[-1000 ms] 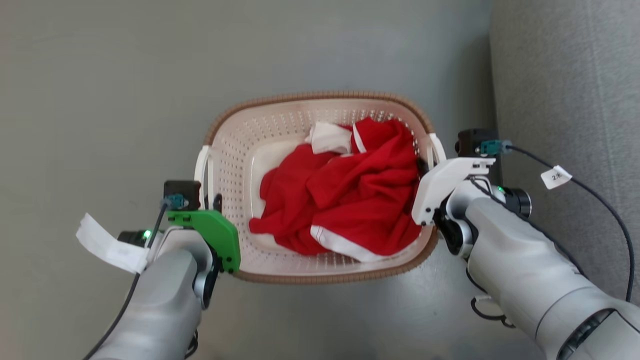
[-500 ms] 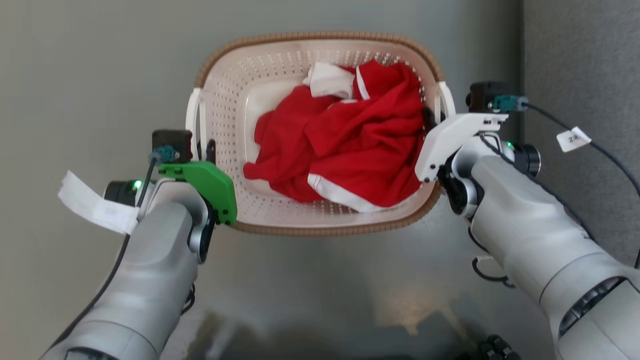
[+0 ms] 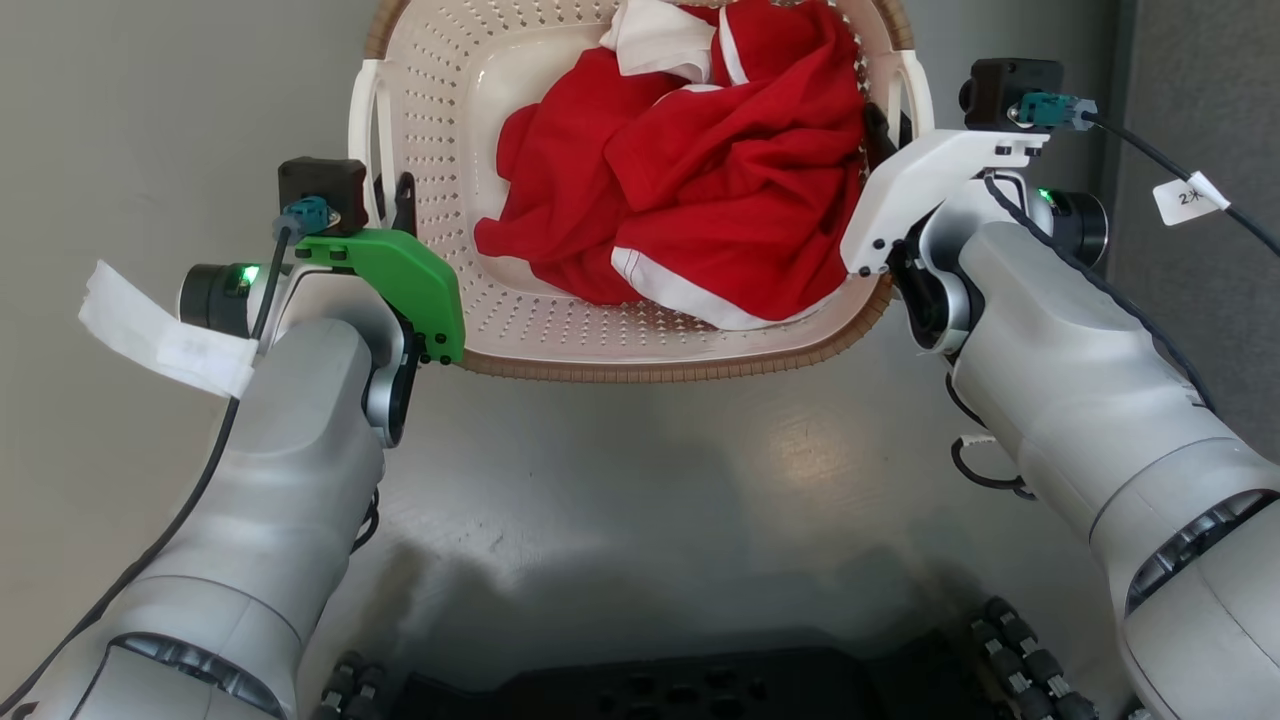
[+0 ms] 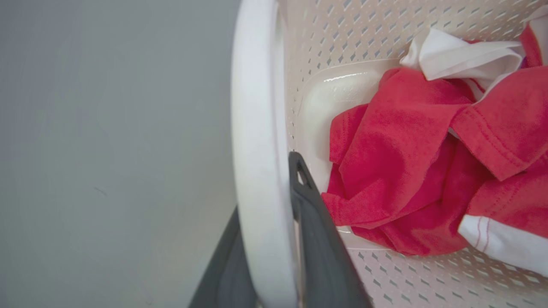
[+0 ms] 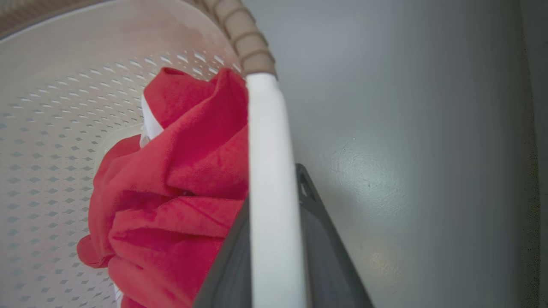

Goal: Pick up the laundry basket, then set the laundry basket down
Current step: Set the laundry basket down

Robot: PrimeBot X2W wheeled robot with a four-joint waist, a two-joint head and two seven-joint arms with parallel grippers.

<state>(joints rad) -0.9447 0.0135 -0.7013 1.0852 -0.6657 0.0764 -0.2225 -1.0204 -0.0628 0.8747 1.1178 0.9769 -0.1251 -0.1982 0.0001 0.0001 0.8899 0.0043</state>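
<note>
Laundry basket shows at the top middle of the head view, cut by the upper edge, between the two arms and over the grey floor — whether it touches the floor I cannot tell. A crumpled red garment with white trim lies inside. The left pincer is clamped on the white left handle, one dark finger inside the basket, the other outside. The right pincer grips the right handle the same way — a finger on each side of the bar.
</note>
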